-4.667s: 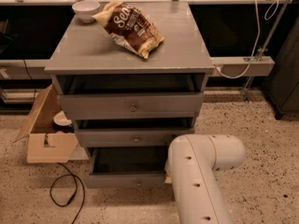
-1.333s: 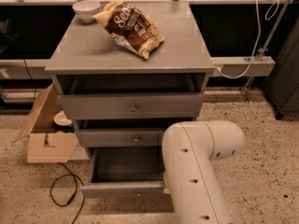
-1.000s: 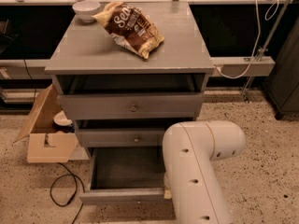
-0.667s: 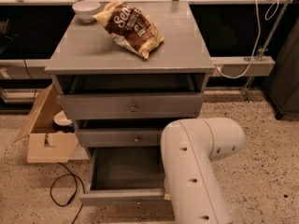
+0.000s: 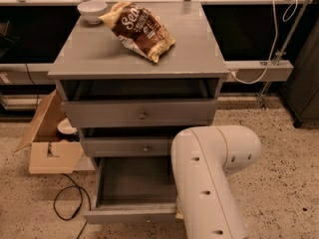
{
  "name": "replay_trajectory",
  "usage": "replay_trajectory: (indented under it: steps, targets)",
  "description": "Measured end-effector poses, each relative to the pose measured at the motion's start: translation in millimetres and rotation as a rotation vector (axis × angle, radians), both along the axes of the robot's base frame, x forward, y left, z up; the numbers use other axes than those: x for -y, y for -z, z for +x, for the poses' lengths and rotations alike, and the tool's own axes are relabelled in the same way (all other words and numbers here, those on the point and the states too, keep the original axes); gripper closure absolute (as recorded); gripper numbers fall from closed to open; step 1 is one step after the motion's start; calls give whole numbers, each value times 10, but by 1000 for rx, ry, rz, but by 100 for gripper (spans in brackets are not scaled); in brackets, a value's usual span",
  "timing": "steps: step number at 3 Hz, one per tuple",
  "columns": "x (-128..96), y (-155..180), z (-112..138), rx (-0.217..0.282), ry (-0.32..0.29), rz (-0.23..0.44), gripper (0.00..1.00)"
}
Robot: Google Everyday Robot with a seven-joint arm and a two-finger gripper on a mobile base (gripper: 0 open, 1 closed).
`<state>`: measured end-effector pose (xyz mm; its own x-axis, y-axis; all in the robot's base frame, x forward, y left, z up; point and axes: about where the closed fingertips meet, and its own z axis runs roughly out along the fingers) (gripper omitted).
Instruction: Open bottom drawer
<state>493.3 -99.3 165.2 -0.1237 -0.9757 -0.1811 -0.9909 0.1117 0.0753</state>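
Observation:
The grey cabinet (image 5: 137, 59) has three drawers. The bottom drawer (image 5: 127, 214) is the lowest and has the slimmest front. It is pulled well out toward me, and its bare grey inside (image 5: 134, 180) shows. The middle drawer (image 5: 124, 147) and the top drawer (image 5: 139, 114) each stand slightly out, with a round knob at centre. My white arm (image 5: 212, 173) reaches down at the lower right, across the right end of the open drawer. My gripper is hidden behind this arm, down by the bottom drawer's front.
A brown snack bag (image 5: 139, 30) and a white bowl (image 5: 92, 10) lie on the cabinet top. An open cardboard box (image 5: 50, 143) stands on the floor to the left, with a black cable (image 5: 67, 205) in front of it. A white cable (image 5: 259, 68) hangs from a rail at the right.
The bottom drawer has slid out toward me, from partly open to well open. My arm has drawn back with it and shifted a little to the left.

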Motion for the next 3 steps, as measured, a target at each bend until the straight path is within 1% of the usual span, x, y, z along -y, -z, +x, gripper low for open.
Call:
replay_trajectory:
  steps: [1, 2, 3]
  targets:
    - [0, 0, 0, 0, 0, 0, 12]
    - [0, 0, 0, 0, 0, 0, 0]
    - [141, -373, -83, 46, -16, 93, 0]
